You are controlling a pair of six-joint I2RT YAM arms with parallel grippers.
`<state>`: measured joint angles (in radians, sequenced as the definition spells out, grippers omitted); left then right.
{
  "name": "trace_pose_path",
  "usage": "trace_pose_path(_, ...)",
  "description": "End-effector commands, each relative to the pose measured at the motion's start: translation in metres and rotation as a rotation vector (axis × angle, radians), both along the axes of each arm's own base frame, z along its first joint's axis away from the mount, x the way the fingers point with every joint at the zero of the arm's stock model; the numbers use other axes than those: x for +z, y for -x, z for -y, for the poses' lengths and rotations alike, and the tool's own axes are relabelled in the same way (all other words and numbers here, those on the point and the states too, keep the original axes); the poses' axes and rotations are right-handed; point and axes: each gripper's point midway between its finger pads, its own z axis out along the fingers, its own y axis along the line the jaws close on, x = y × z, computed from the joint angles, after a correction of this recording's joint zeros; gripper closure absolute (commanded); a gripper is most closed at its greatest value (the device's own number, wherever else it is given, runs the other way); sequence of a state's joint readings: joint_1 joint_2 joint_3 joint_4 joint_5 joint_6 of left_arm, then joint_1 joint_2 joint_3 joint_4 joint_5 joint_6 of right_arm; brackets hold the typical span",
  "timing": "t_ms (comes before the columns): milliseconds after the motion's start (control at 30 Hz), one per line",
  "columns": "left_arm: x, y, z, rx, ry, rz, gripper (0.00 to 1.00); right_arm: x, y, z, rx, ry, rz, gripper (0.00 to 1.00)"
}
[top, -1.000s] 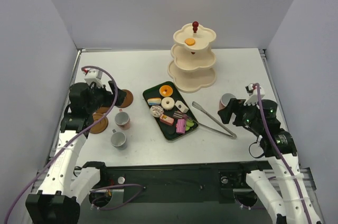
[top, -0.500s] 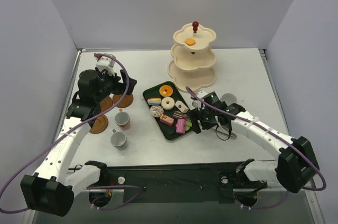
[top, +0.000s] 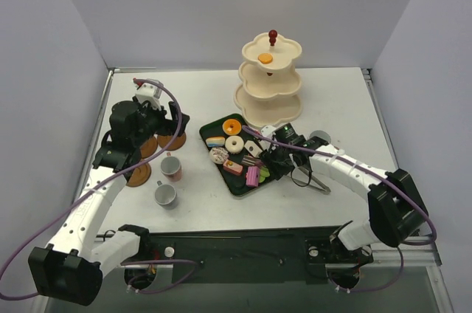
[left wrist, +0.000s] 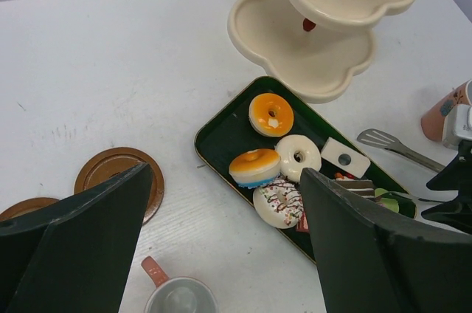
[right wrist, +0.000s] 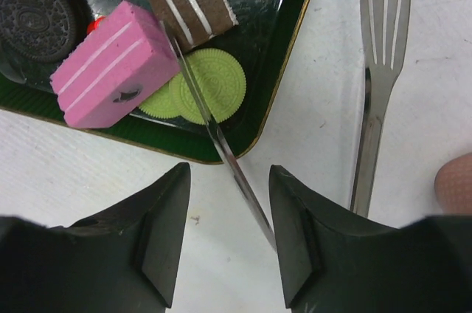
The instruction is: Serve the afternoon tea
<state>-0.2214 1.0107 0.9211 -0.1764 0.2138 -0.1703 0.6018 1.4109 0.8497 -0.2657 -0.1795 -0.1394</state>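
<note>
toy sweets (top: pixel 234 144) mostly unserved; one orange piece (top: pixel 265 58) tops cream three-tier stand (top: pixel 251 99). right end effector (right wrist: pixel 228 180) half-open astride long metal tongs (right wrist: pixel 383 25), gripping nothing. left end effector (left wrist: pixel 225 202) wide, empty.

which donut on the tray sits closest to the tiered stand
The orange-iced ring donut in the tray's far corner; the white donut, sprinkled donut and orange-and-blue donut lie farther from the stand.

Beneath the right gripper (top: pixel 270 167), near corner of the dark green tray (top: pixel 237 186), sweets (top: pixel 234 144) on it; just right, metal tongs (top: pixel 319 186); beyond, a pink cup (top: pixel 321 136). Beneath the left gripper (top: pixel 168 122), brown saucers (top: pixel 139 175); nearer its base, two cups (top: pixel 171 168).
</note>
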Motion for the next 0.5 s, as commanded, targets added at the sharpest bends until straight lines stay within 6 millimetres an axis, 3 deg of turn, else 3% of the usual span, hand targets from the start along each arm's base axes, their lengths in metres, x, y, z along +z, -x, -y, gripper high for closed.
trace_pose_path(0, 0.0226, -0.0044, 0.0018, -0.011, 0.003, 0.056, 0.07, 0.0055, -0.0202, -0.0089, 0.059, 0.007, 0.05, 0.61)
trace_pose_path(267, 0.016, -0.0083, 0.0033, -0.014, 0.002, 0.031, 0.08, 0.0003, -0.029, -0.0114, 0.07, 0.029, 0.054, 0.72)
trace_pose_path(467, 0.0169, -0.0086, 0.0043, -0.019, 0.008, 0.03, 0.08, 0.0007, -0.0292, -0.0115, 0.063, 0.029, 0.05, 0.97)
